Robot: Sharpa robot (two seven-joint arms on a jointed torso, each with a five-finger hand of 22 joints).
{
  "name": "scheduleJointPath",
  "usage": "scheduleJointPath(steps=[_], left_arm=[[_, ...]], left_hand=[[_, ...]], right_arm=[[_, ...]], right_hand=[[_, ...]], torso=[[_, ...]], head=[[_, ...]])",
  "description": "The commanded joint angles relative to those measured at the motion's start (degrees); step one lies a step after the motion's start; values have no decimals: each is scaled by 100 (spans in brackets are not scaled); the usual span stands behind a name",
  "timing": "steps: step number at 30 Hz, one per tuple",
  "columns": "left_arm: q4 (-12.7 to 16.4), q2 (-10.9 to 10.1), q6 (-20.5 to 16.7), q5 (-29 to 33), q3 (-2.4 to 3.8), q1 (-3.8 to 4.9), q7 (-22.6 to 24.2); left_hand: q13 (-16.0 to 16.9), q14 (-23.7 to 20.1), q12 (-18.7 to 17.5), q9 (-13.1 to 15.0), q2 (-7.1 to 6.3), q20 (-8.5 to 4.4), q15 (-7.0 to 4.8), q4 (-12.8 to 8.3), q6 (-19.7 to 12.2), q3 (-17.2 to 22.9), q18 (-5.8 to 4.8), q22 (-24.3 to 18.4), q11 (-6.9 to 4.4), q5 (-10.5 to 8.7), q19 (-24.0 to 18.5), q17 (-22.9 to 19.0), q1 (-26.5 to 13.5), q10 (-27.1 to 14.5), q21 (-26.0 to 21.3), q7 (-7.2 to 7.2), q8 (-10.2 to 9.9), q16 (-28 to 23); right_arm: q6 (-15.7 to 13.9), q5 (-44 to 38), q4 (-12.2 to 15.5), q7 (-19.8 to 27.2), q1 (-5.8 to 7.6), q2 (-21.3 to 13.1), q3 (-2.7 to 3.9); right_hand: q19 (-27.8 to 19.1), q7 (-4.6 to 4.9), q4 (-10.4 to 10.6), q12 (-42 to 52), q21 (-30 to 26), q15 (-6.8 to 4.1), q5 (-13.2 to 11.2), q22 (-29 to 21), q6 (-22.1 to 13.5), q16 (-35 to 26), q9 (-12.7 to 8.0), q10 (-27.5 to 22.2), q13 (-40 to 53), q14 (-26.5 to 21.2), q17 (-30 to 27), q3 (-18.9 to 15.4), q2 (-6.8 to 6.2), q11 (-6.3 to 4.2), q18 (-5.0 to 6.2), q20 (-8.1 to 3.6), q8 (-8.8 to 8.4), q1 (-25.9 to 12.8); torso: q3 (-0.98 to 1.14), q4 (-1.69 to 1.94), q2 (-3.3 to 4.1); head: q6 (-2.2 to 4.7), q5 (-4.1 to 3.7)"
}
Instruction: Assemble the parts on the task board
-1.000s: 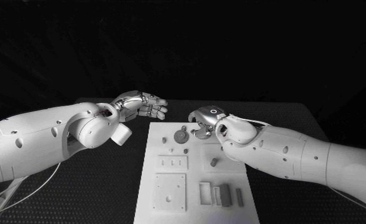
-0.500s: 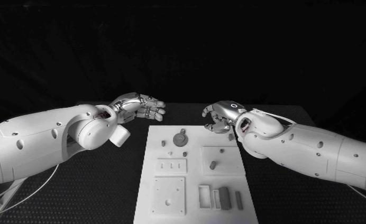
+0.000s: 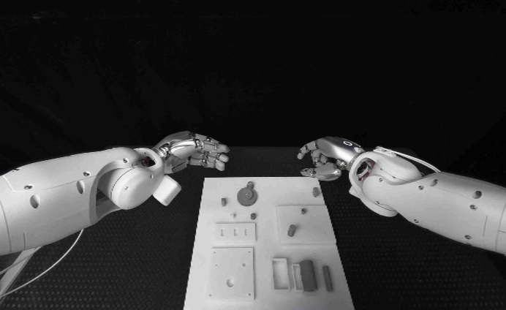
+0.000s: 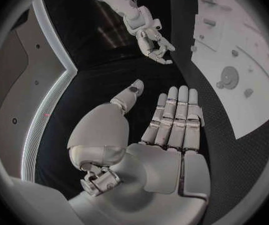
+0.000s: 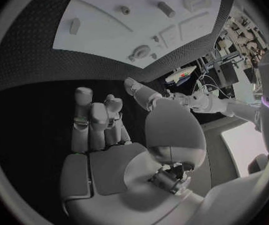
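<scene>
I see both hands released and holding nothing: left hand (image 3: 195,150) at ten o'clock of the task board (image 3: 264,266), right hand (image 3: 329,157) at two o'clock.

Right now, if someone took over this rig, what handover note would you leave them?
Left robot hand: empty, fingers straight, off the task board's far left corner.
Right robot hand: empty, fingers curled loosely, off the far right corner.
Parts: gear-like disc and small pegs at the far end; grey bars by the near-right slots.
Done: cannot tell what is seated.
Left: pick up loose parts and fit them.
</scene>
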Motion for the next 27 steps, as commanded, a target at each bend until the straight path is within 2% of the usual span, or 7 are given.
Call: scheduleJointPath(steps=[1, 5, 10, 17, 22, 23, 27], left_arm=[[-15, 9, 2, -95, 2, -10, 67], [-27, 24, 33, -96, 1, -27, 81], [-27, 32, 51, -96, 1, -36, 77], [-61, 65, 47, -95, 1, -47, 62], [-79, 82, 79, -95, 1, -61, 66], [-86, 83, 75, -95, 1, -64, 73], [-95, 90, 76, -95, 1, -70, 92]], left_hand=[[5, 7, -16, 9, 30, -11, 11, -35, 49, 1, -34, -1, -1, -21, 38, 13, 67, -43, 7, 167, 45, 0], [8, 11, -15, 9, 30, -13, 10, -41, 56, 0, -34, 0, -2, -22, 41, 16, 75, -38, 7, 164, 47, -1], [10, 12, -15, 9, 30, -12, 10, -42, 58, -1, -35, 0, -2, -22, 42, 18, 76, -36, 7, 163, 48, -1], [12, 8, -22, 4, 12, -11, 12, -45, 47, -14, -39, -2, 1, -22, 39, 21, 70, -44, 4, 167, 38, -7], [12, 7, -25, 2, 9, -11, 13, -44, 43, -18, -40, -2, 2, -22, 39, 22, 68, -46, 3, 169, 34, -9], [13, 6, -27, 0, 7, -10, 13, -43, 40, -21, -41, -3, 3, -22, 39, 22, 65, -48, 2, 171, 32, -11], [13, 5, -29, -1, 6, -10, 14, -42, 36, -24, -41, -3, 4, -22, 38, 23, 62, -50, 1, 172, 29, -13]], right_arm=[[186, 204, -127, 321, -4, -16, 0], [300, 190, -368, 449, -33, -23, -4], [409, 312, -772, 742, -162, -15, -19], [318, 454, -1257, 1014, -349, 80, -35], [286, 465, -1355, 1078, -466, 112, -39], [297, 465, -1377, 1091, -477, 122, -39], [353, 466, -1493, 1123, -541, 178, -40]], right_hand=[[-39, 220, -53, -40, -34, 13, 8, 106, 221, -41, -8, -168, -7, -51, -6, -4, -7, 124, 174, 3, 14, 54], [-60, 223, -75, -46, -46, 18, 8, 107, 211, -50, -16, -189, -9, -72, -6, -9, -27, 129, 175, 15, 10, 64], [-97, 202, -154, -51, -63, 5, 9, 110, 129, -62, -45, -232, -7, -118, -3, -12, -62, 111, 175, 39, -26, 120], [-118, 197, -183, -48, -70, -2, 9, 113, 17, -60, -81, -266, -3, -152, 5, -28, -77, 106, 175, 61, -73, 128], [-132, 148, -234, -42, -71, -39, 9, 117, -97, -53, -109, -285, 1, -175, 14, -26, -62, 62, 175, 72, -114, 175], [-133, 132, -245, -41, -70, -49, 9, 118, -115, -52, -113, -287, 1, -178, 15, -27, -62, 49, 175, 73, -118, 183], [-137, 106, -271, -38, -68, -73, 9, 119, -118, -49, -111, -289, 2, -184, 17, -31, -61, 24, 175, 75, -107, 199]], torso=[[20, -25, -29], [29, -31, -44], [36, -17, -42], [59, -25, -22], [93, -21, -5], [109, -15, 2], [130, -17, 12]], head=[[1, -2], [1, -30], [-5, -72], [-18, 6], [-44, 31], [-48, 28], [-55, 14]])
